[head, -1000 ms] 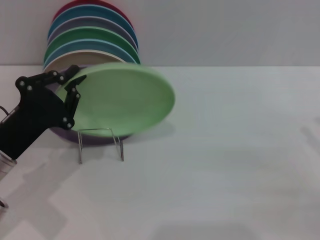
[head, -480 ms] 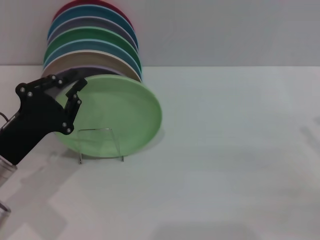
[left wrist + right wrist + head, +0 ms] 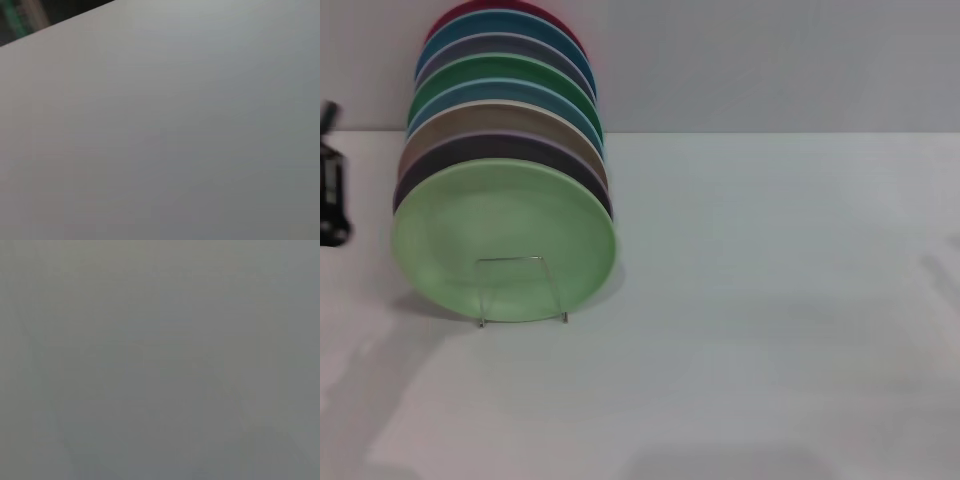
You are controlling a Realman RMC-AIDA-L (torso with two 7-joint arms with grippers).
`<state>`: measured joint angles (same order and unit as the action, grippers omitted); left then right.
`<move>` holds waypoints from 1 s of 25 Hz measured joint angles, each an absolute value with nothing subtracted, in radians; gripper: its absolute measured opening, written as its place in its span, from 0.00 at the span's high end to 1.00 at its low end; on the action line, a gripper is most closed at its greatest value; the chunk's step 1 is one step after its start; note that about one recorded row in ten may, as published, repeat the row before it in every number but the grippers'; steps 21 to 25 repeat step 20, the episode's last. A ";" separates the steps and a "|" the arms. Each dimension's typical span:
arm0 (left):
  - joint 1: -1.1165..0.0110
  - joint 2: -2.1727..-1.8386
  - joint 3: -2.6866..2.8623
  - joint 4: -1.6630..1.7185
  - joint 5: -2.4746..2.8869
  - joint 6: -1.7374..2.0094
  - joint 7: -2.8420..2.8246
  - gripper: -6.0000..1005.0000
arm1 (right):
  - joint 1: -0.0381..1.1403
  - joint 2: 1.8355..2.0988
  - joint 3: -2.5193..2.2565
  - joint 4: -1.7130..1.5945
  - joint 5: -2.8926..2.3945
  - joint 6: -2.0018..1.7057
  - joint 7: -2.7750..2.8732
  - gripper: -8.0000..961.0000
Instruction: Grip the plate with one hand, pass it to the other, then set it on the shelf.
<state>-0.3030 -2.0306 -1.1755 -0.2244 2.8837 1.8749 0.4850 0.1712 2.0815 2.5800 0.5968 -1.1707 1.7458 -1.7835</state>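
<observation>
The pale mint-green plate (image 3: 505, 240) stands on edge at the front of the shelf (image 3: 520, 290), a thin-rod rack whose small square front loop shows before the plate. It leans against the row of plates behind it. My left gripper (image 3: 330, 200) is a dark blurred shape at the far left edge of the head view, apart from the plate and holding nothing. My right gripper is out of view. The wrist views show bare grey surface, with a dark, green-tinged blur in the top-left corner of the left one.
Several plates stand in a row behind the mint one: a dark purple one (image 3: 500, 150), a beige one, blue ones, a darker green one (image 3: 500, 72) and a red one at the back. The white table (image 3: 770, 300) stretches to the right.
My left gripper has let go of the mint plate and pulled away to the left edge. The plate has settled upright in the rack, leaning on the row behind.
</observation>
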 joint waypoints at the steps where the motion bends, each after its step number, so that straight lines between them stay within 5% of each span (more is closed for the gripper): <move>1: -0.290 -2.038 -1.212 -0.227 2.884 1.877 0.467 0.82 | 0.171 2.082 2.580 0.597 -1.170 1.746 -1.792 0.23; 8: -0.255 -2.063 -1.646 -0.153 2.869 1.679 -0.123 0.81 | 0.157 2.092 2.585 0.479 -1.126 1.744 -2.220 0.23; 12: -0.256 -2.061 -1.693 -0.142 2.870 1.552 -0.311 0.71 | 0.164 2.092 2.559 0.372 -1.034 1.738 -2.409 0.23; 18: -0.259 -2.076 -1.680 -0.124 2.876 1.526 -0.197 0.57 | 0.196 2.092 2.484 0.316 -0.973 1.696 -2.525 0.23; 25: -0.259 -2.077 -1.676 -0.121 2.876 1.525 -0.187 0.57 | 0.199 2.092 2.486 0.311 -0.972 1.691 -2.527 0.23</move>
